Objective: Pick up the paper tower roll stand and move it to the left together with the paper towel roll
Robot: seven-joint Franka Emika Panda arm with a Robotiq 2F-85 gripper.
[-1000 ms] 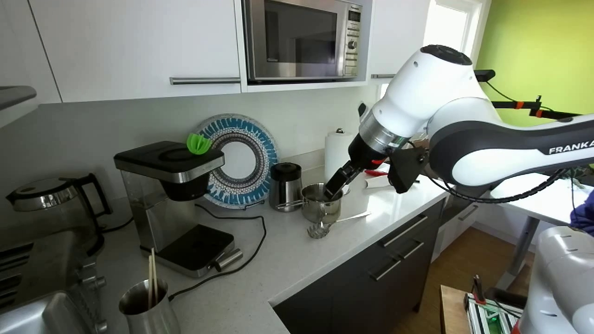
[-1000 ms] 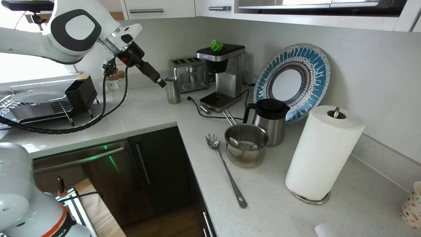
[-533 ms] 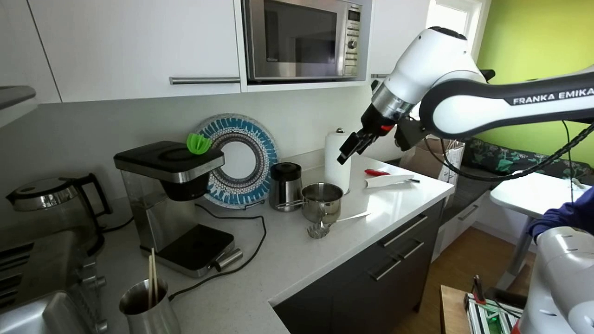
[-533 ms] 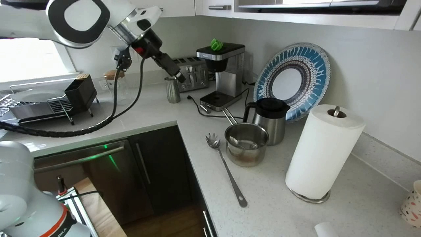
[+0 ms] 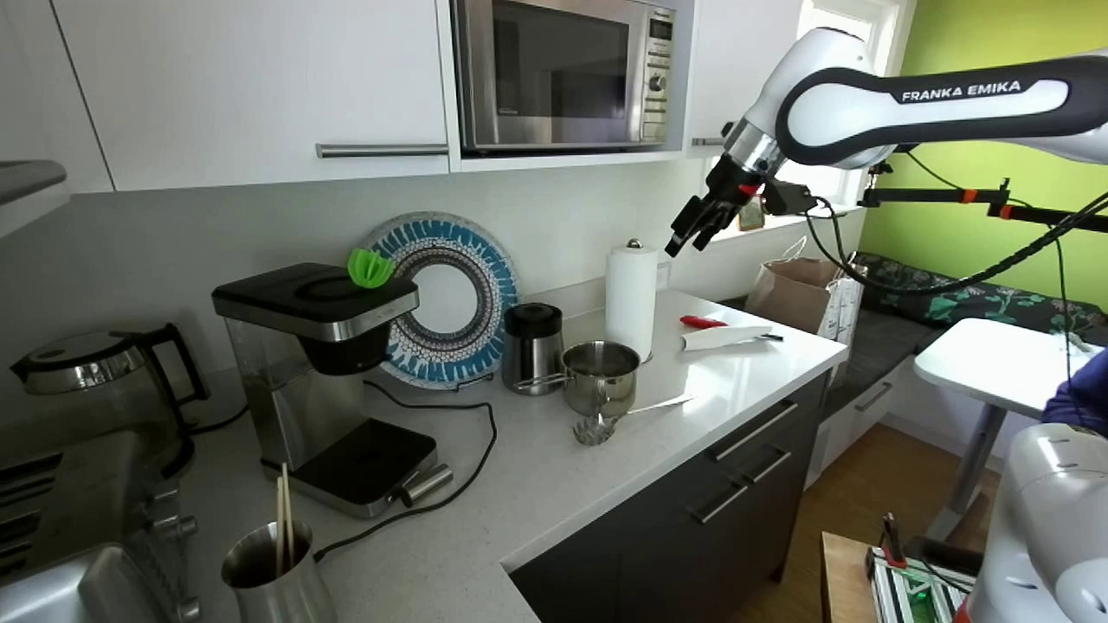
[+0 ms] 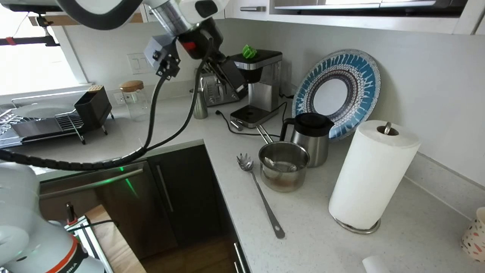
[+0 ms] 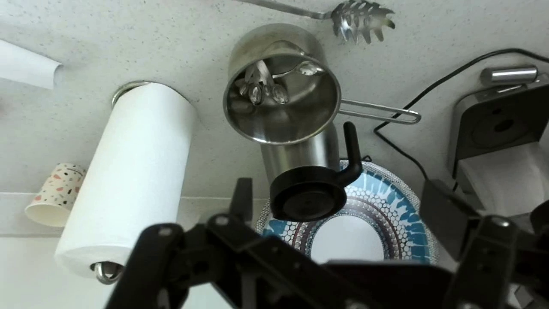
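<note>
The white paper towel roll [image 5: 631,298] stands upright on the counter in both exterior views [image 6: 373,178]. It sits on a steel stand whose ring base [image 6: 360,229] and top rod [image 6: 387,129] show. In the wrist view the roll [image 7: 137,159] is at the left, with the stand's rod end [image 7: 105,272] at its lower end. My gripper [image 5: 686,246] is open and empty, in the air above the counter, apart from the roll. It also shows in an exterior view [image 6: 239,88]. In the wrist view its fingers [image 7: 341,204] are wide apart and lie right of the roll.
A steel pot [image 6: 284,170] with spoons inside, a steel jug with black lid [image 6: 311,142] and a slotted spoon [image 6: 265,201] stand or lie near the roll. A patterned plate [image 6: 337,94] leans on the wall. A spotted cup [image 6: 475,235] and coffee maker [image 5: 329,389] are also there.
My gripper has risen from in front of the pot and moved along the counter toward the roll's end, up and right in both exterior views. The roll and stand have not moved.
</note>
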